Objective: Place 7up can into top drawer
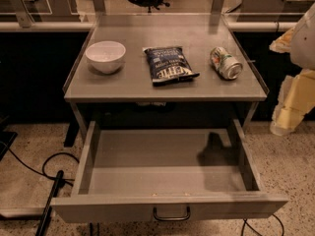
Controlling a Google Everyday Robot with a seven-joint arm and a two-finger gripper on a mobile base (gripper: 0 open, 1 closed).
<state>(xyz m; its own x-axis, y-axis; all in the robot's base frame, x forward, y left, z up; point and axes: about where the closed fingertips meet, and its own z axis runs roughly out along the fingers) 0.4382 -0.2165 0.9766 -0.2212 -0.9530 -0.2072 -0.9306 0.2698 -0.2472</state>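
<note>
Right edge first: the end effector (291, 107) hangs beside the counter (147, 88), pale cream, blurred and partly cut off by the frame; apart or together, I cannot tell. It is well clear of the 7up can (226, 63), which lies on its side at the counter's right end with a silver end facing front and its label too dim to read. A crinkled dark blue chip bag (170, 65) sits mid-counter, with a smooth white round bowl (105, 56) to the left. Below, the top drawer (108, 211) stands pulled out: flat grey metal, shallow, with a dark bar handle (171, 214) at its centre. A shadow darkens its right rear corner.
</note>
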